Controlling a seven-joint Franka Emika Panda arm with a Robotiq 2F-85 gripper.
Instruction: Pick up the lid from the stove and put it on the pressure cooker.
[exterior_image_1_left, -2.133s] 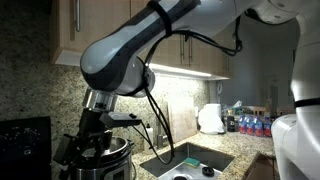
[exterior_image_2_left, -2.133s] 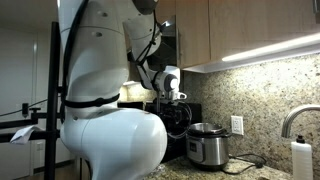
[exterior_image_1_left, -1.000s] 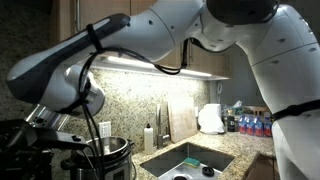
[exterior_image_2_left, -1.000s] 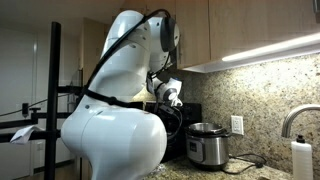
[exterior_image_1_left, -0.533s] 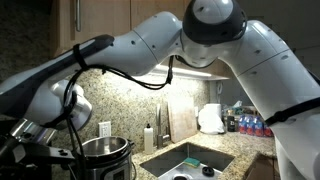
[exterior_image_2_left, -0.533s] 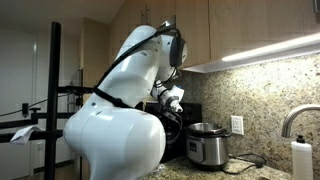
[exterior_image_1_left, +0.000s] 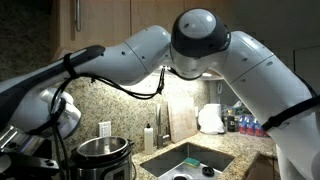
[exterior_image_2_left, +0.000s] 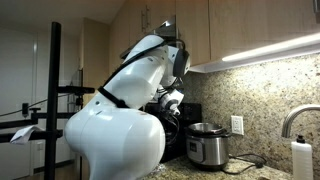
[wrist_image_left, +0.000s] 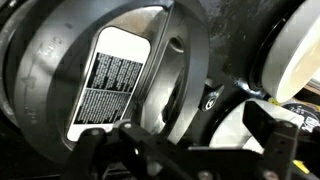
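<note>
- At the left of the wrist view, the round grey domed lid (wrist_image_left: 165, 75) filled most of the picture, close under the camera. It carried a white rectangular printed label (wrist_image_left: 112, 85) on a paler grey patch, inside a dark rim. Blur hid finer detail.
- Across the lid's middle ran a dark curved ridge (wrist_image_left: 185, 70), probably the raised handle. That looked the best place to grip, since the smooth domed face would likely slip between the jaws.
- The lid looked rigid and fairly heavy. As a wide disc it would probably tip if taken off-centre, so a hold at the middle of the handle seemed wise.
- The black two-fingered gripper (wrist_image_left: 195, 142) showed along the bottom edge with its jaws spread as wide as they go, holding nothing.
- At the right edge was a white rounded shape (wrist_image_left: 290, 55) that could not be identified.
- In an exterior view the arm reached down before the large black stove with its glossy back panel (exterior_image_2_left: 192, 112), so the lid was judged to lie there.
- The squat brushed-steel pressure cooker with black rim (exterior_image_1_left: 104, 158) stood uncovered, apart from the lid.
</note>
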